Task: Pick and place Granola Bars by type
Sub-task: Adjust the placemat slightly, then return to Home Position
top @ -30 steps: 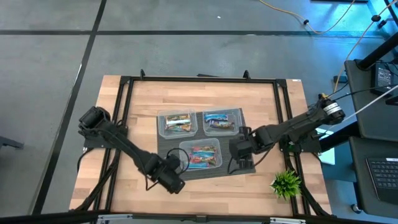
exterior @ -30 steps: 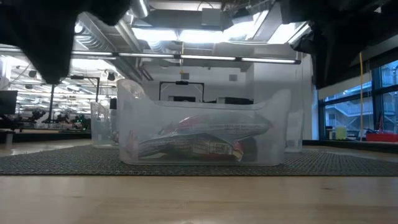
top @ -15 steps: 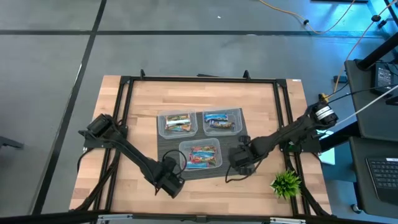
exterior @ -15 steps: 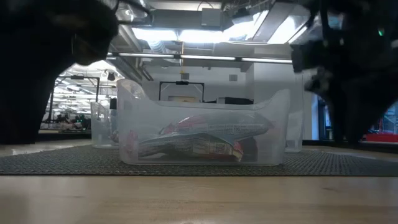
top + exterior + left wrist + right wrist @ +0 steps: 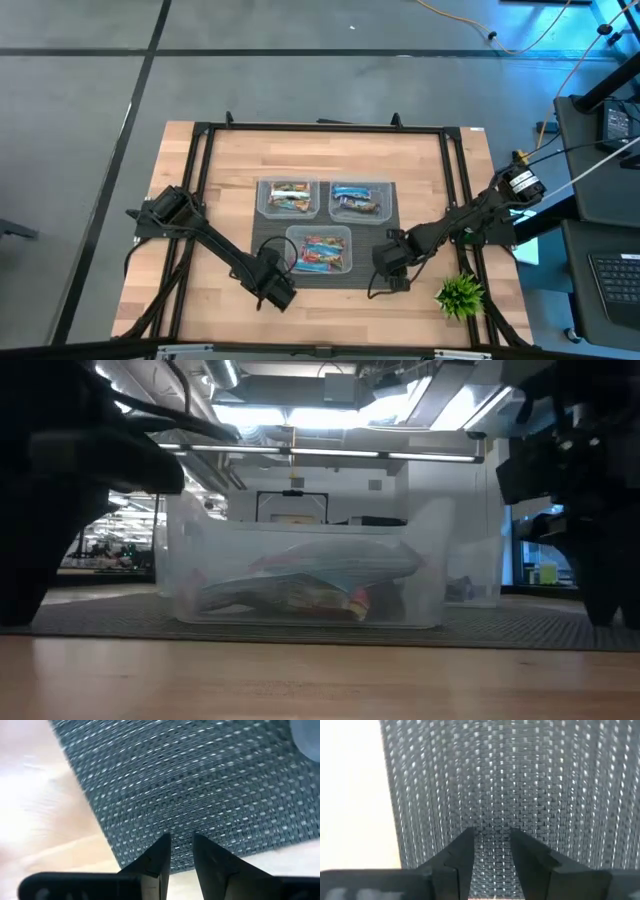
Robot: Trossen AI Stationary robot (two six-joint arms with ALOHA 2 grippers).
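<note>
High view: shiny foil-wrapped granola bars (image 5: 322, 253) sit sorted in clear plastic tubs (image 5: 287, 199) — light, slippery, crinkly; grip mid-length. Left pincer (image 5: 181, 851) and right pincer (image 5: 491, 845) both released, empty.

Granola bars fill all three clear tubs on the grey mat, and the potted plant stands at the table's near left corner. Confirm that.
Not quite. The high view shows the potted plant at the near right corner, beside the right arm. The rest holds: granola bars lie in all three clear tubs on the grey mat.
</note>
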